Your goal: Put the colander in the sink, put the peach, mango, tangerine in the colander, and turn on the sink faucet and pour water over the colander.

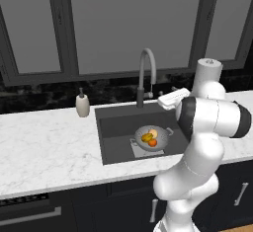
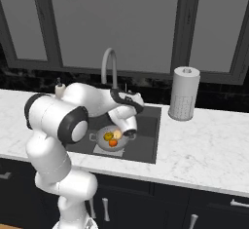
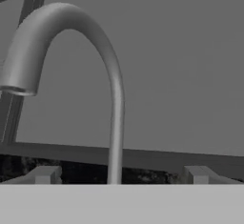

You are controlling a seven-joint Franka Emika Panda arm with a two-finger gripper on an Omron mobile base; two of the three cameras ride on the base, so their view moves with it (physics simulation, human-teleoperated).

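While the colander (image 1: 150, 138) holds fruit in the sink (image 1: 113, 127), the gripper (image 3: 121, 178) gapes wide before the sink faucet (image 3: 112, 99)

I can read no text, label, brand, number or sign anywhere from here: the small white soap bottle (image 1: 82, 104) and the white ribbed paper towel roll (image 2: 184, 93) on the white marble worktop (image 1: 44, 147) carry no legible print.

colander (image 1: 150, 137) holding the three fruits sits in sink (image 1: 116, 130), faucet (image 1: 144, 75) behind it.
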